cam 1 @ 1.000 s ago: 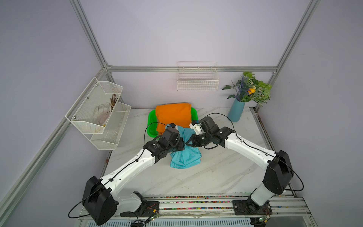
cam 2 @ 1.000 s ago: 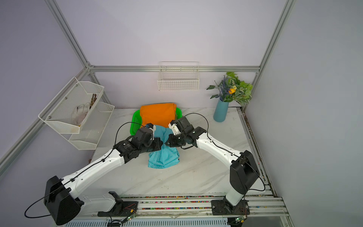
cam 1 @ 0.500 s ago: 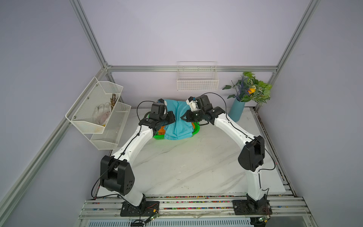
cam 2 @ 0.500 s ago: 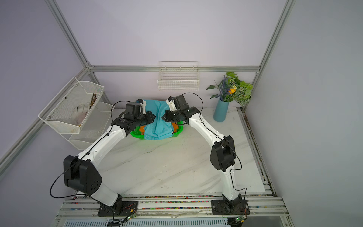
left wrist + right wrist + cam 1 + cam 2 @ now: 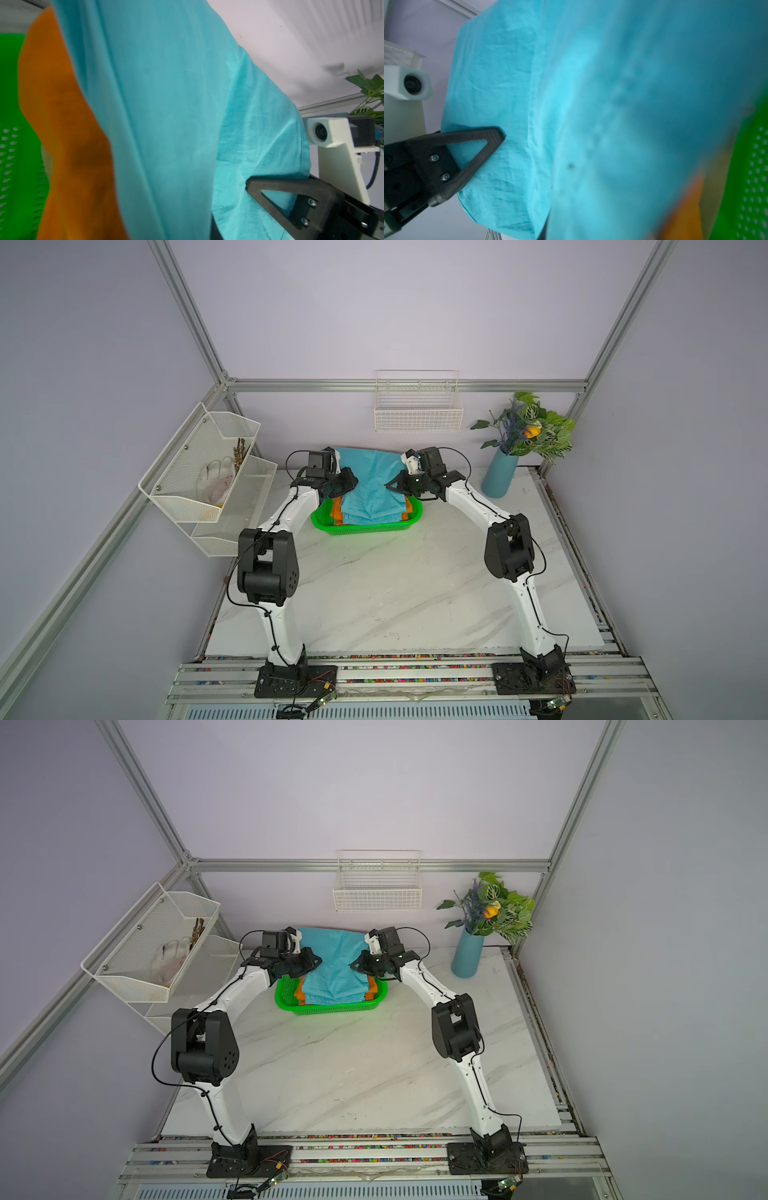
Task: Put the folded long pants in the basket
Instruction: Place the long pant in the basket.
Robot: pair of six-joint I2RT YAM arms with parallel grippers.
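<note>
Both arms are reaching to the back of the desk [image 5: 395, 593], and the teal pants [image 5: 374, 485] hang stretched between them. The left tool [image 5: 347, 485] is clamped tight on one side edge of the cloth and the right tool [image 5: 395, 486] is pinched on the opposite edge. The wrist views show each black finger [image 5: 291, 199] pressed flat against teal fabric. The top edge of the pants is held high, close to the back wall, while the lower end drapes down into the green basket [image 5: 365, 527] and lies just inside its front wall. Under it the orange pants [image 5: 337, 510] sit in the basket, with a strip of orange showing along each side of the teal. It's tight back there: the wire wall basket [image 5: 417, 414] hangs on the wall just above and behind the raised cloth. The mesh rack [image 5: 199, 472] juts in on the left side, and the blue vase [image 5: 500, 477] stands on the desk beyond the right tool, apart from it. In front of the basket, in both top views, the marble runs wide and bare between the two arms.
</note>
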